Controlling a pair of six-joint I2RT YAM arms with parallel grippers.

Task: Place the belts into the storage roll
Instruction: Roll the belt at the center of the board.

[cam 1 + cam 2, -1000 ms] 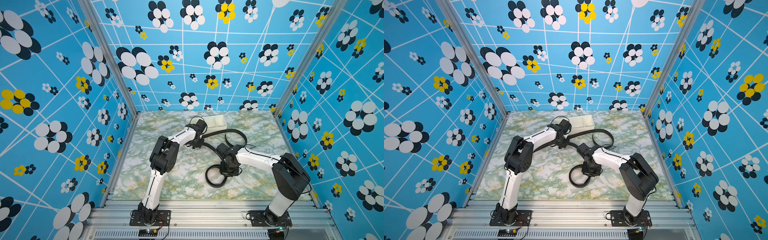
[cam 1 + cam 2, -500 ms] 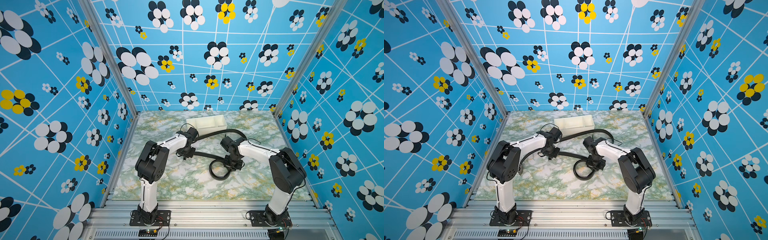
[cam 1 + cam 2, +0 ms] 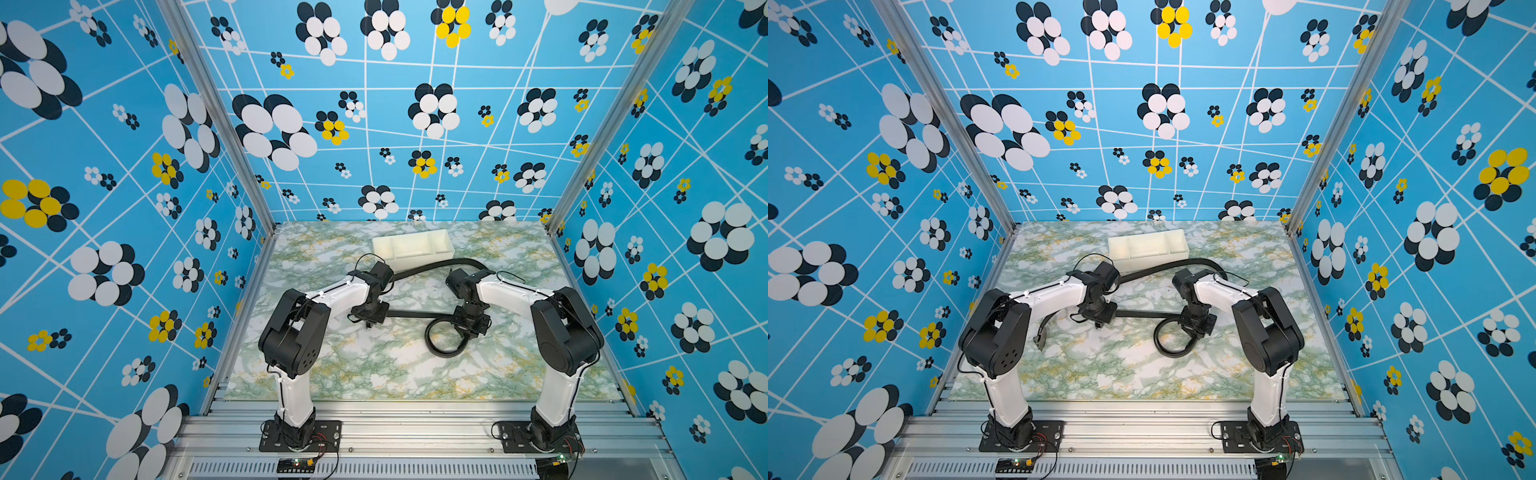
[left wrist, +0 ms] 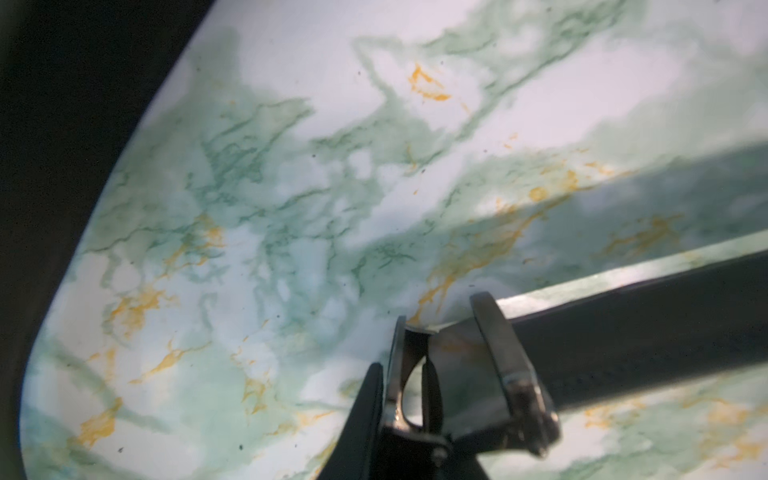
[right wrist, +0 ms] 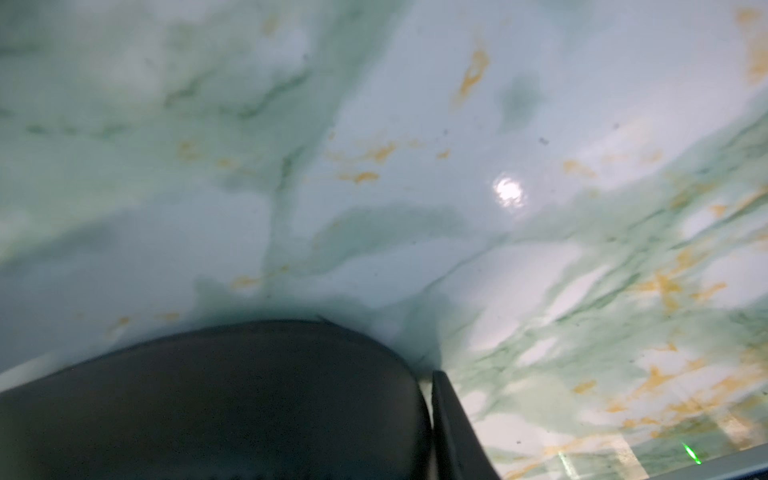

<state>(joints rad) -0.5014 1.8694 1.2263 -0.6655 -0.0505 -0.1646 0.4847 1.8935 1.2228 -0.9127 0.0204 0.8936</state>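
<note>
A cream-white storage box [image 3: 412, 248] [image 3: 1148, 248] stands at the back of the table, its compartments bare. One black belt [image 3: 409, 314] runs straight between my two grippers and ends in a loop [image 3: 444, 338] lying on the table. My left gripper [image 3: 370, 318] [image 4: 402, 374] is shut on its metal buckle [image 4: 498, 353]. My right gripper [image 3: 469, 327] sits over the loop's far side; one finger [image 5: 451, 419] lies beside the strap [image 5: 216, 399], the other is hidden. A second belt [image 3: 440, 266] curves in front of the storage box.
The second belt's other end with its buckle [image 3: 1041, 337] pokes out from under my left forearm [image 3: 1050, 297]. The marble tabletop [image 3: 374, 370] is fenced by blue flowered walls on three sides. An aluminium rail [image 3: 415, 419] runs along the front edge.
My left gripper has pulled away from the storage box toward the front with the buckle end. The strap between the grippers has gone straight. The right gripper shifted slightly and its loop has settled on the table.
</note>
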